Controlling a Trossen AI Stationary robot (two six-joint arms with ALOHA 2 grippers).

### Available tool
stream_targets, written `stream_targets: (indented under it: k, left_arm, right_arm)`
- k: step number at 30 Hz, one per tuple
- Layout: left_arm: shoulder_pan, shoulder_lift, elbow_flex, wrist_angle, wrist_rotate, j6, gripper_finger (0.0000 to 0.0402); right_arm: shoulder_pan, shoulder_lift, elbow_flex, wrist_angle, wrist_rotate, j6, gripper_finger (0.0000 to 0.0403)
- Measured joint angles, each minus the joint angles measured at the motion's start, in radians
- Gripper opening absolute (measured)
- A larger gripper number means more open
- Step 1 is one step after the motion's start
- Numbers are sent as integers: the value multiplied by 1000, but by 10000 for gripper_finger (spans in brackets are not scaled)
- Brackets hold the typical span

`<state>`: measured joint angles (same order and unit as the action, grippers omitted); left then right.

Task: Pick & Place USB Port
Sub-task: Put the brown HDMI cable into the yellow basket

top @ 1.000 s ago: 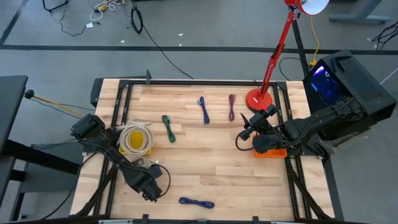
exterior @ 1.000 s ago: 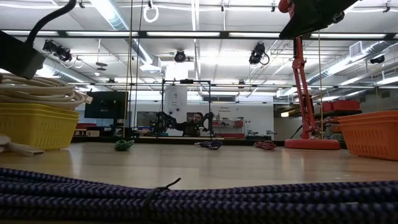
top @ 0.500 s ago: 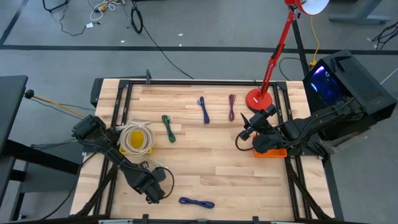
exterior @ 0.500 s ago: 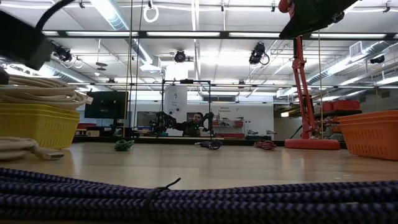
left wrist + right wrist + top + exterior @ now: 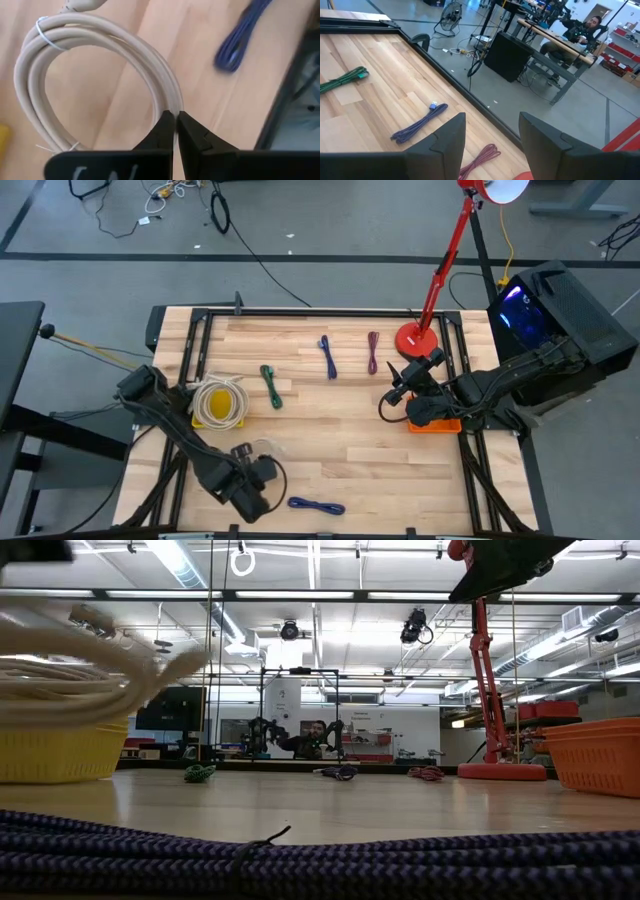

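A beige USB cable coil (image 5: 75, 65), bound with small ties, is held near the table's near left corner by my left gripper (image 5: 176, 116), which is shut on it. The same gripper (image 5: 258, 472) shows in the high view. In the low view the coil (image 5: 90, 650) shows blurred, high above the tabletop. A yellow basket (image 5: 218, 402) at the left holds another pale coil. My right gripper (image 5: 490, 135) stands open with nothing between its fingers, above the orange bin (image 5: 437, 423) at the right. My left gripper pinches the coil's bundled strands (image 5: 167, 102) between its two fingers, several turns together, at one side of the loop. The fingers come from above, slanting down, and lie across the strands. The loop spreads out beyond the fingertips, lifted off the table.
A dark blue cable (image 5: 316, 505) lies by the near edge, close to my left gripper. A green cable (image 5: 271, 385), a blue cable (image 5: 328, 356) and a maroon cable (image 5: 372, 352) lie toward the far side. A red lamp base (image 5: 415, 340) stands at the far right.
My left gripper has risen and gone a little toward the near edge. The beige coil, whose plug end lay on the table, has come up off the table with it.
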<state>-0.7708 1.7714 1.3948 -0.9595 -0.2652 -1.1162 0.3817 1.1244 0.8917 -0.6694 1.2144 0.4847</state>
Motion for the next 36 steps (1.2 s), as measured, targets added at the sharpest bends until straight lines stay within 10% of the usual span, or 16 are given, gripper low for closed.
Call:
stream_targets:
  k: [15, 27, 36]
  left_arm:
    - [16, -5, 340, -619, -207, -30, 8]
    - [141, -19, 305, -611, -194, 113, 8]
    - [172, -161, 59, -610, -137, 78, 8]
  right_arm:
    - [0, 0, 0, -5, 0, 0, 185]
    - [0, 0, 0, -7, -15, 3, 185]
    - [0, 0, 0, -36, -28, 3, 185]
